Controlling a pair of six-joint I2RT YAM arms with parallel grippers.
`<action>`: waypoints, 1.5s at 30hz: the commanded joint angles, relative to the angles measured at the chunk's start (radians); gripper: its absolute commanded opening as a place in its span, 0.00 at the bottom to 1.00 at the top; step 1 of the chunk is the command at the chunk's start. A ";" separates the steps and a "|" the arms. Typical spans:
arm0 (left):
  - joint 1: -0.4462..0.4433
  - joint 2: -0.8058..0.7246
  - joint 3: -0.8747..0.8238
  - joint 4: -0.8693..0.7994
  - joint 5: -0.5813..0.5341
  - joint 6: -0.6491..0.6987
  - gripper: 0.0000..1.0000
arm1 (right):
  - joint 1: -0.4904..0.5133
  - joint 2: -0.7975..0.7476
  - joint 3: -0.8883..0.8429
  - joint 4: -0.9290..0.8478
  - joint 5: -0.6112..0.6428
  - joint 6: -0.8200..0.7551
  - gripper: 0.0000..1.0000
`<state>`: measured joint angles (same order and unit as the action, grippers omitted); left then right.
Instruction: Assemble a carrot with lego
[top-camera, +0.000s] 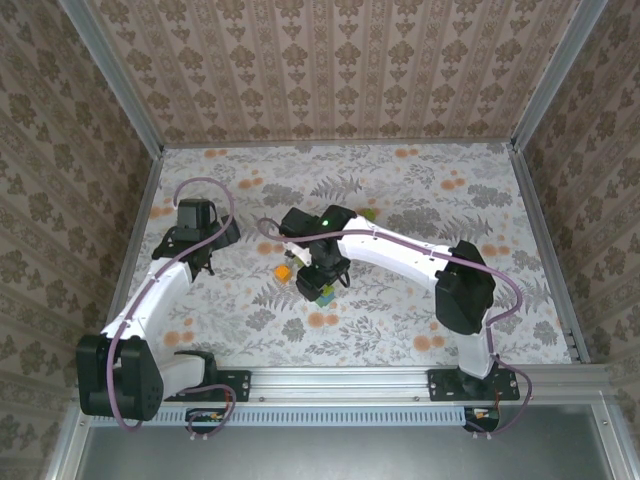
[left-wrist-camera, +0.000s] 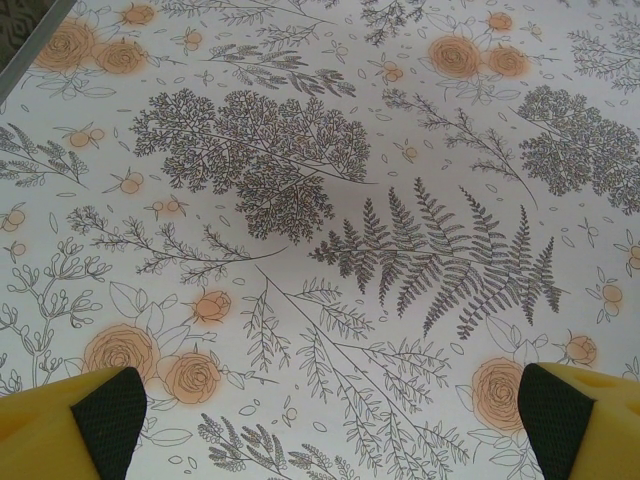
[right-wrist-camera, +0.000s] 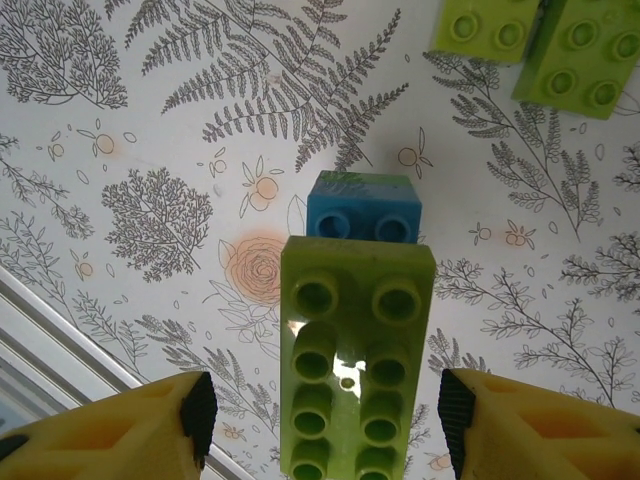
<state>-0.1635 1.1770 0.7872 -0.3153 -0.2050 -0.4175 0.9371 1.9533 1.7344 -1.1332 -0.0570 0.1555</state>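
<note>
The carrot shows as a long lime-green brick joined to a blue brick at its far end. In the top view this cluster lies at mid-table. My right gripper is open and straddles the green brick, with a gap on both sides between the pads and the brick. From above, the right gripper is directly over the cluster. An orange lego brick lies loose just left of it. My left gripper is open over bare tablecloth, and in the top view this gripper is at the left.
Two loose lime-green bricks lie beyond the cluster in the right wrist view. Another green brick sits behind the right arm. Patterned walls enclose the floral table, and a metal rail runs along the near edge.
</note>
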 joint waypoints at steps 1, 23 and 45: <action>-0.005 0.004 0.028 -0.037 -0.015 0.020 0.99 | 0.007 0.015 0.037 -0.031 0.005 -0.014 0.63; -0.006 0.006 0.029 -0.037 -0.014 0.021 0.99 | 0.006 0.030 0.045 -0.038 0.026 -0.003 0.55; -0.007 0.013 0.030 -0.034 -0.011 0.023 0.99 | 0.007 0.045 0.039 -0.042 0.045 0.006 0.43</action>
<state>-0.1635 1.1809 0.7876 -0.3153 -0.2062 -0.4141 0.9371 1.9858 1.7607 -1.1347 -0.0334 0.1593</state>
